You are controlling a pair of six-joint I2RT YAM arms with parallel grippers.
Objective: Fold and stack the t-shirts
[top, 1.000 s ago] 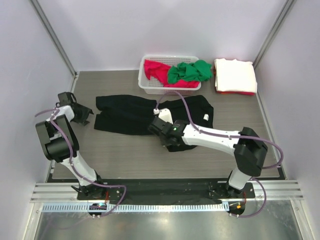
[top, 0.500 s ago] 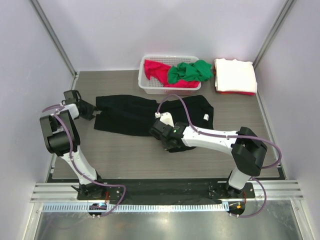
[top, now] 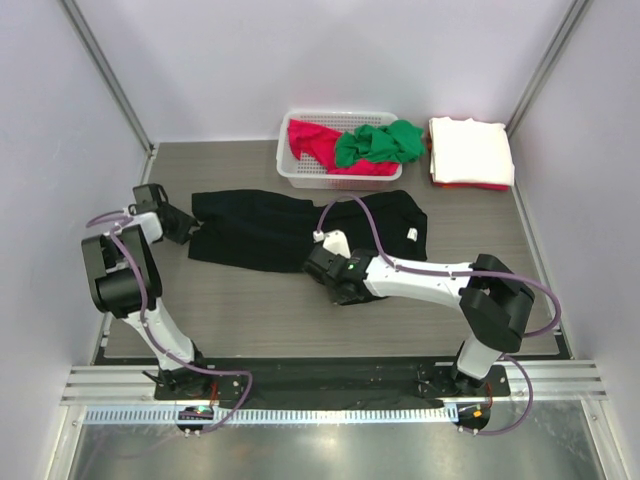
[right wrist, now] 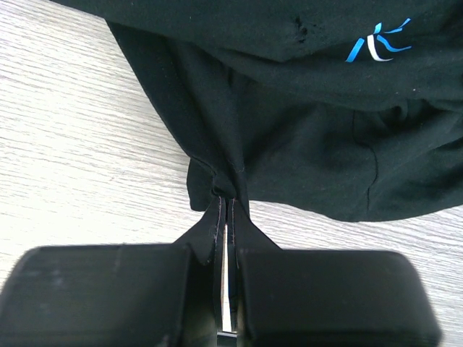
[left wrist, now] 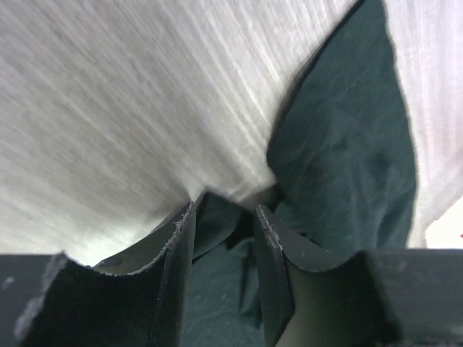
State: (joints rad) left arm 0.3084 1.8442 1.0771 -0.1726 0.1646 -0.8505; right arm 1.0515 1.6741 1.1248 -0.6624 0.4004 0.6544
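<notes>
While the right gripper [right wrist: 224, 204] is pinched tight on a bunched near edge of the black t-shirt [right wrist: 289, 123], the left gripper [left wrist: 223, 217] has its fingers apart, with a corner of the same cloth between them, not yet clamped. That shirt lies spread on the table [top: 250, 310] just in front of the white basket [top: 330, 181], which holds the red t-shirt [top: 305, 140] and green t-shirt [top: 375, 142]. A folded white t-shirt [top: 470, 148] sits right of the basket. I judge this the flattening step before the first fold. Next, the left fingers should close, then both arms pull apart evenly.

Right jaws pinched shut; left jaws seemingly parted.
</notes>
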